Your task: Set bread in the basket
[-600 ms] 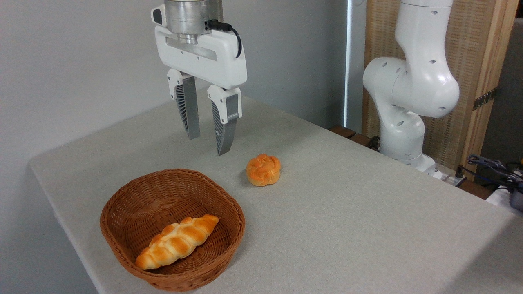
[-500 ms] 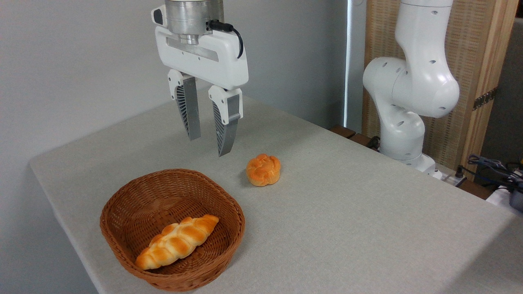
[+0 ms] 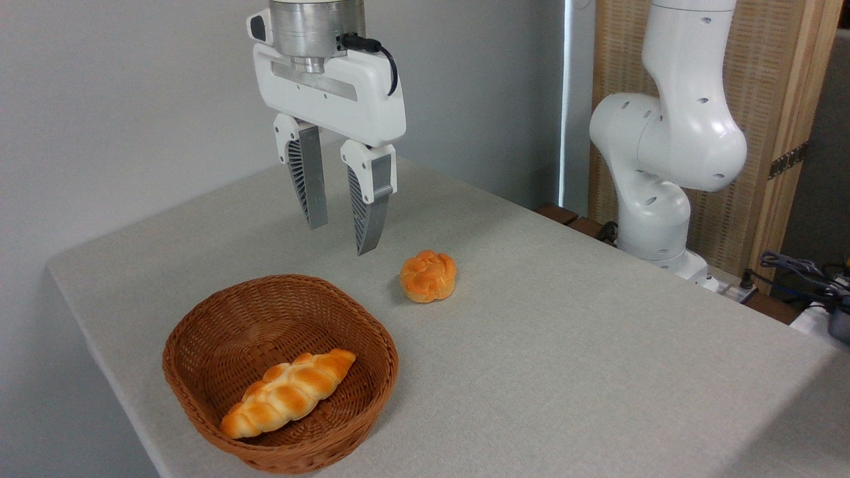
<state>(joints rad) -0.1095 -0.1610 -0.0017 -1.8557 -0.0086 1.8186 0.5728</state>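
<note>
A: How does the hand [image 3: 342, 239] look from the fixed camera?

B: It hangs in the air above the bench [image 3: 564, 345], pointing down. Its two fingers [image 3: 369, 216] stand apart with a clear gap between them, so it is released, holding nothing and touching nothing.

A: What can you count on the bench?

B: One bread [image 3: 428, 275], a small round orange bun with a knotted top. One basket [image 3: 199, 392], brown wicker. One longer braided loaf [image 3: 287, 393], and that one lies inside the basket, toward its near side. One robot arm [image 3: 671, 146], its base standing by the bench's right far edge.

A: Where is the bread?

B: It sits upright on the bare bench, about midway between the left and right edges and toward the far half. It is outside the basket, near the basket's far right rim but not touching it.

A: And relative to the hand?

B: The bread lies lower than the fingertips and to their right in the picture. The fingertips are clear of it; the hand hangs roughly over the stretch of bench between the basket's far rim and the bread.
</note>
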